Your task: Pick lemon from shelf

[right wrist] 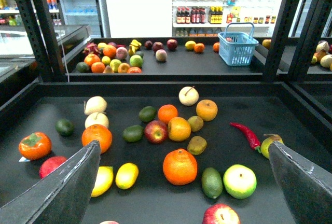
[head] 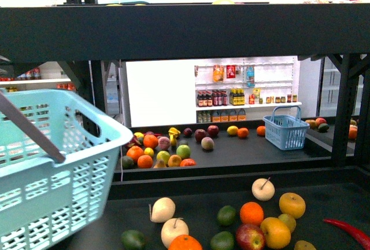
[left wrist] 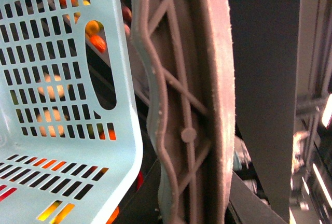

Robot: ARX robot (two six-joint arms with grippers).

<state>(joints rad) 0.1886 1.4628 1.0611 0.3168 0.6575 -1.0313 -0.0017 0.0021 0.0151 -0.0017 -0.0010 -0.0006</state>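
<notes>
A small yellow lemon (right wrist: 127,175) lies on the black shelf tray (right wrist: 290,120) near its front, beside a larger yellow fruit (right wrist: 102,180). My right gripper (right wrist: 182,149) hovers over this tray, open, its two dark fingers (right wrist: 62,193) spread wide. The lemon sits just inside the finger on that side, with nothing between the pads. My left gripper is shut on the grey basket handle (left wrist: 181,105); its own dark fingers show on either side of it. The light blue basket (head: 46,169) hangs at the left, in front of the shelf's thick black front beam (head: 185,30).
An orange (right wrist: 180,166), a green avocado (right wrist: 211,182), a green-yellow apple (right wrist: 239,181) and a red chili (right wrist: 247,134) lie round the lemon. A small blue basket (right wrist: 237,47) stands on the farther tier. Black uprights (right wrist: 44,27) flank the tray.
</notes>
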